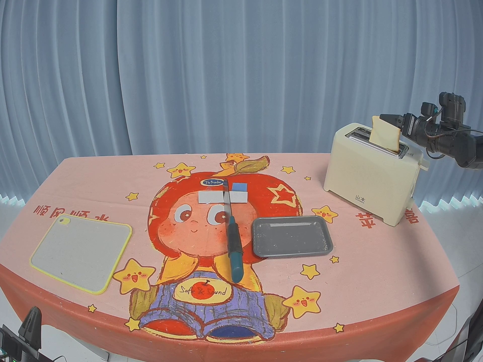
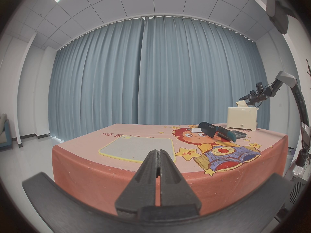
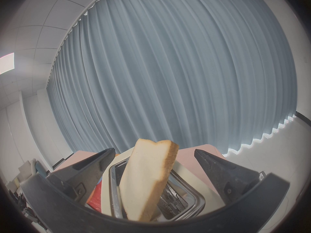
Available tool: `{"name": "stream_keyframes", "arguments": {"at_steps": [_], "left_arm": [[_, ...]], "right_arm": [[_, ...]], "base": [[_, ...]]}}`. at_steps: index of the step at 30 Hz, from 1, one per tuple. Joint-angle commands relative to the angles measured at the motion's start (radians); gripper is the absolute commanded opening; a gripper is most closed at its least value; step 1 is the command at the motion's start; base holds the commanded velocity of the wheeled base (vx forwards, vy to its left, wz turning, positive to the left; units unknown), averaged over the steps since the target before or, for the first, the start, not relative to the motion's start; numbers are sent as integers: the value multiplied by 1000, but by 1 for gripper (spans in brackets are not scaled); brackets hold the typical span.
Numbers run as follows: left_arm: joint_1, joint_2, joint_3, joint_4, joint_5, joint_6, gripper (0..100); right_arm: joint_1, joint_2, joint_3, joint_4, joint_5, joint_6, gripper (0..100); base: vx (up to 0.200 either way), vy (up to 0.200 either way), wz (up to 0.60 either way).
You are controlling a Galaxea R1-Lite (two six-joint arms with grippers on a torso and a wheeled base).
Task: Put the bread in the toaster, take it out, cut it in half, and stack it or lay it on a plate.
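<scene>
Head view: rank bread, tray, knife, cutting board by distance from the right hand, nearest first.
1. Bread, in the toaster, by the right hand.
2. Tray, right of centre.
3. Knife, centre.
4. Cutting board, left side.

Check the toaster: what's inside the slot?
One bread slice, leaning, its upper part sticking out of the toaster slot. Wire guides show beside it. The slice's lower end is hidden down in the slot.
</scene>
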Motion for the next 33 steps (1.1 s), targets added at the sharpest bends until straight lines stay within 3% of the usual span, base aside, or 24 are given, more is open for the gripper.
{"name": "stream_keyframes", "arguments": {"at_steps": [1, 3, 4, 26, 33], "left_arm": [[0, -6, 18, 0, 1, 0, 0], [0, -6, 18, 0, 1, 0, 0], [0, -6, 18, 0, 1, 0, 0], [0, -6, 18, 0, 1, 0, 0], [0, -6, 18, 0, 1, 0, 0]], "right_arm": [[0, 8, -2, -1, 0, 0, 100], [3, 6, 2, -1, 0, 0, 100], [3, 6, 4, -1, 0, 0, 0], [18, -94, 91, -24, 0, -10, 0], [18, -177, 179, -167, 0, -1, 0]], "base": [[0, 0, 0], [0, 0, 0], [0, 0, 0], [0, 0, 0], [0, 0, 0]]}}
